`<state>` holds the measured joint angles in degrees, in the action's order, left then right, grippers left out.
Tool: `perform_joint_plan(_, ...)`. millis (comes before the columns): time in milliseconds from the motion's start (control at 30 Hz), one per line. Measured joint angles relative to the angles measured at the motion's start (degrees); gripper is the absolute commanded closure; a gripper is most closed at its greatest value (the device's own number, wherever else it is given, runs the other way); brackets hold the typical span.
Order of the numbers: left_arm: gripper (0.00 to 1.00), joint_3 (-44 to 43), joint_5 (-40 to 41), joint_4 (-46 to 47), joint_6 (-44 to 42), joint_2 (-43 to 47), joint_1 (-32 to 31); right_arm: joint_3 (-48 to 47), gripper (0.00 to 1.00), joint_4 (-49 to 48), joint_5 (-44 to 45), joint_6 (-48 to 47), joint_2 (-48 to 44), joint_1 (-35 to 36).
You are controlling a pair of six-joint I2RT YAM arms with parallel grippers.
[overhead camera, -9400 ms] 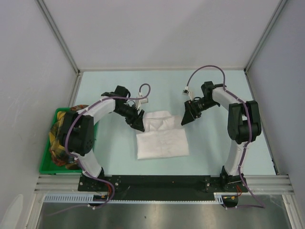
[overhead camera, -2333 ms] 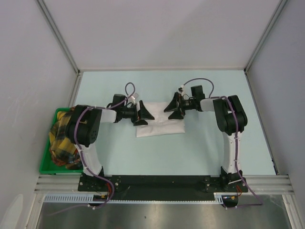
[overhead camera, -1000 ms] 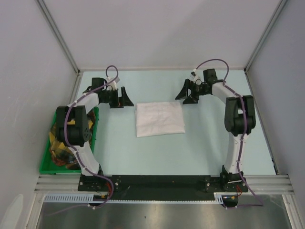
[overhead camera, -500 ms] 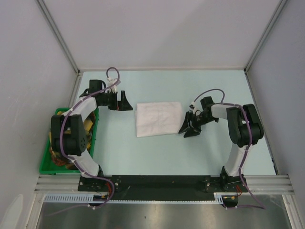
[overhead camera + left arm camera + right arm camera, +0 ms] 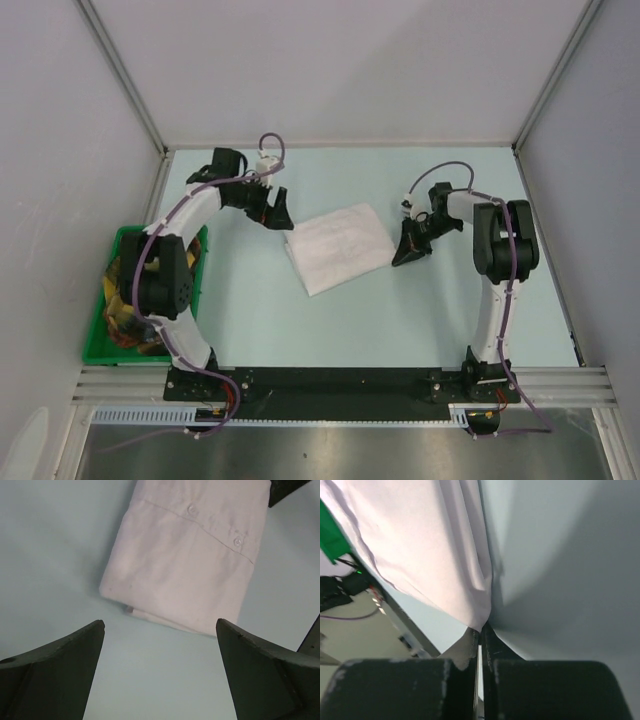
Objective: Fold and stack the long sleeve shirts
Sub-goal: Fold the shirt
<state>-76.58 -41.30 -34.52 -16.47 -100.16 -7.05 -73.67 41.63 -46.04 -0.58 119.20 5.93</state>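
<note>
Lying askew near the middle of the pale table (image 5: 450,320), there's one folded long sleeve shirt (image 5: 338,248), a white rectangle with its near corner swung toward the left arm's side

- Left gripper (image 5: 160,630) hovers just off the shirt's far-left corner with its fingers spread wide, and no cloth touches them
- From that wrist, the shirt lies ahead between the two dark fingertips, layers stacked at its closest edge, with two small buttons (image 5: 192,510) along a stitched seam
- Right gripper (image 5: 481,630) is low at the shirt's right edge, fingers pressed together with only a hairline slit between them, and the tips nip a fold of white cloth
- Off at the table's left edge sits a green bin (image 5: 95,345) holding a heap of patterned cloth (image 5: 125,300), well apart from the shirt
</note>
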Motion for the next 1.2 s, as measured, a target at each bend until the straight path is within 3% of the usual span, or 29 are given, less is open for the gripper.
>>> perform_joint_plan(167, 0.0, -11.23, -1.18, -4.39, -1.86, -9.35, -4.37, -15.37, 1.0, 13.16, 5.44, -13.62, 7.13, -0.48)
perform_joint_plan(300, 0.01, -19.47, -4.24, -5.81, 1.6, -19.56, -5.09, -24.22, 1.0, 19.06, 10.86, -20.76, 10.58, 0.26)
perform_joint_plan(600, 0.17, -25.83, -9.01, -4.07, 10.97, -32.48, -4.57, -30.95, 1.0, 25.16, 17.77, -28.63, 13.18, 4.0)
perform_joint_plan(1100, 0.37, -20.68, -18.12, 0.33, 20.2, -34.29, -7.85, -41.16, 1.0, 32.59, 20.09, -31.26, 19.02, 5.97)
perform_joint_plan(1200, 0.48, -18.47, -19.85, 2.23, 22.12, -34.03, -8.9, -41.48, 1.0, 32.48, 20.57, -31.63, 19.04, 6.6)
